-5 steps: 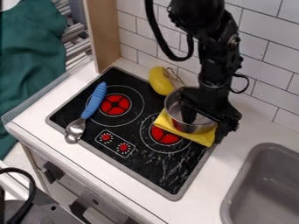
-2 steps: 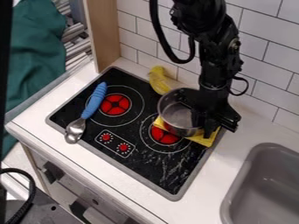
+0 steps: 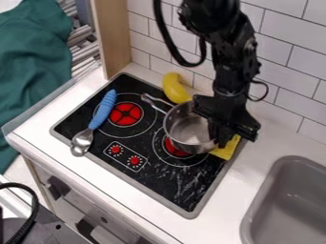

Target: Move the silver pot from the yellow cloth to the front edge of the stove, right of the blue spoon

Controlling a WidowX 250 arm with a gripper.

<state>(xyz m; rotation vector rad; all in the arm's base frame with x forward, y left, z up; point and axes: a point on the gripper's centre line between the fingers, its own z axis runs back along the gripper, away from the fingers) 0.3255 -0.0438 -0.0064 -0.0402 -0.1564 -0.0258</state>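
The black gripper (image 3: 221, 139) hangs over the right rear of the stove, against the right side of a silver pot (image 3: 189, 131). The pot stands over the front right burner, its handle pointing to the upper left. Part of a yellow cloth (image 3: 225, 149) shows to the pot's right, beneath the gripper; the pot covers the rest. Behind the pot's handle lies a yellow banana-like object (image 3: 173, 88). A spoon (image 3: 82, 141) with a blue handle rests along the stove's left side.
The black stove top (image 3: 167, 183) has a raised grey edge and two red burners. A grey sink (image 3: 290, 200) is set into the counter at the lower right. White wall tiles rise behind, with a wooden post (image 3: 113, 35) at the left.
The pot has shifted left and turned, its handle swinging from behind toward the left and covering more of the cloth's left part. The gripper has stayed in place and is now at the pot's right side.
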